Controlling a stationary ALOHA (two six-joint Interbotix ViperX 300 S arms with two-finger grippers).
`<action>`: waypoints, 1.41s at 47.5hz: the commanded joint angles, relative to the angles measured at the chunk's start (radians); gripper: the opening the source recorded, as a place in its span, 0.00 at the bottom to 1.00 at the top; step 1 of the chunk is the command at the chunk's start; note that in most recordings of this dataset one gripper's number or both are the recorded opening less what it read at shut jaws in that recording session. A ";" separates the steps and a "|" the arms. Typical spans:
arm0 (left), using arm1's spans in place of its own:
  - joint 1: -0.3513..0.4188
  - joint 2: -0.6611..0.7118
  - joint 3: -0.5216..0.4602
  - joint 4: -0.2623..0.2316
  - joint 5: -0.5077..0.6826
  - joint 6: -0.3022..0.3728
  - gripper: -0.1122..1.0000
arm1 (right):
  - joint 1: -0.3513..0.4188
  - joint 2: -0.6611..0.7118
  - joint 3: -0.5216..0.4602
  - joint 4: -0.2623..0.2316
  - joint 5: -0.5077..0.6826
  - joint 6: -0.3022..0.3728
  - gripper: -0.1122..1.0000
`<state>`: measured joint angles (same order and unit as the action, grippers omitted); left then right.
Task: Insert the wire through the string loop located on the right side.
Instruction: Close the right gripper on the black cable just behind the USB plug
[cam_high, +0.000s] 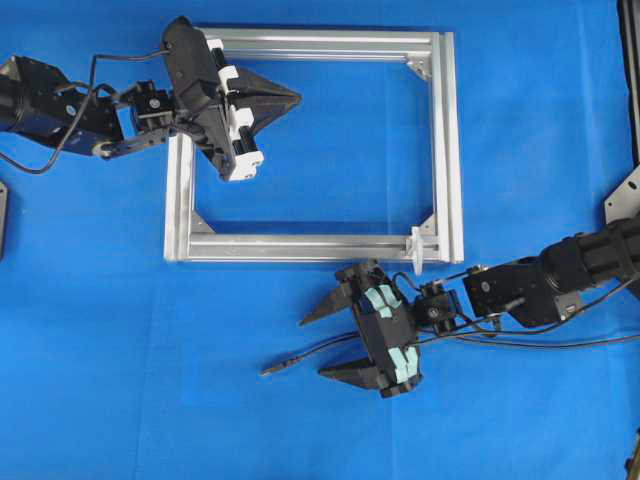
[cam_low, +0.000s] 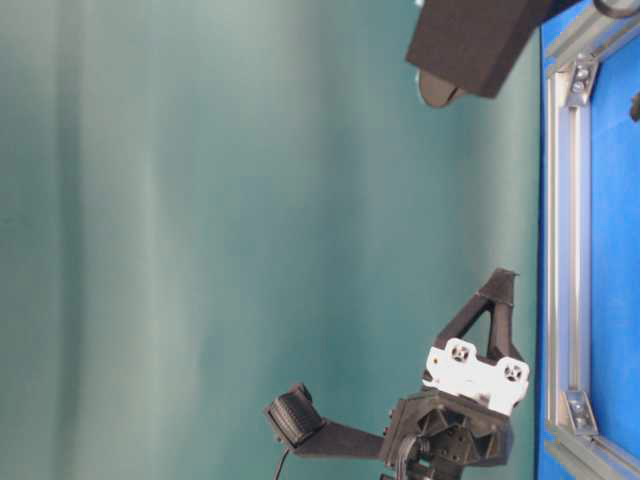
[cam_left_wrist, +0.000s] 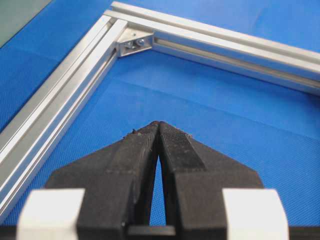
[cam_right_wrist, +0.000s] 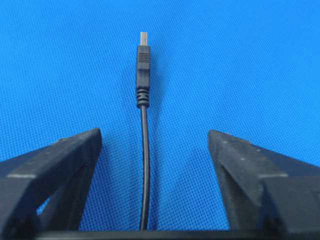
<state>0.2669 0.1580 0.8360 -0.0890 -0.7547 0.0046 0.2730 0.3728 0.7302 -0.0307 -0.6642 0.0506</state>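
A: Why is the right gripper (cam_high: 335, 342) sitting where it is?

B: It straddles the wire (cam_high: 330, 350), one finger on each side, jaws wide and clear of it. In the right wrist view the cable (cam_right_wrist: 144, 165) runs straight up the middle of the gap and touches neither finger, so nothing is gripped. I'd judge it is lined up for a pinch just behind the plug (cam_right_wrist: 143, 70).

A: And the left gripper (cam_high: 292, 97)?

B: Parked inside the aluminium frame (cam_high: 448, 130), near its top left corner, jaws pressed together on nothing. The left wrist view shows the fingertips (cam_left_wrist: 172, 137) meeting over bare blue mat (cam_high: 120, 400). It looks to be kept out of the way.

A: Where does the wire lie?

B: Flat on the mat below the frame's bottom bar, nearer its right end, plug pointing toward the left edge of the surface, its length trailing off to the right.

A: How does it look?

B: Thin, black and limp, ending in a slim ribbed plug with a small metal tip. The string loop (cam_high: 417, 249) is a tiny white piece standing on the bottom bar near the bottom right corner, apart from the plug
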 joint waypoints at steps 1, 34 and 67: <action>-0.002 -0.034 -0.008 0.002 -0.005 -0.002 0.10 | -0.003 -0.015 -0.014 0.000 -0.009 -0.005 0.65; -0.003 -0.034 -0.006 0.003 -0.005 -0.002 0.10 | -0.008 -0.025 -0.014 -0.003 -0.011 0.005 0.07; -0.002 -0.034 -0.006 0.002 -0.005 -0.002 0.10 | -0.006 -0.230 -0.038 0.000 0.265 0.002 0.06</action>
<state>0.2669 0.1580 0.8360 -0.0905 -0.7547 0.0046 0.2638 0.1718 0.7102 -0.0322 -0.3958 0.0537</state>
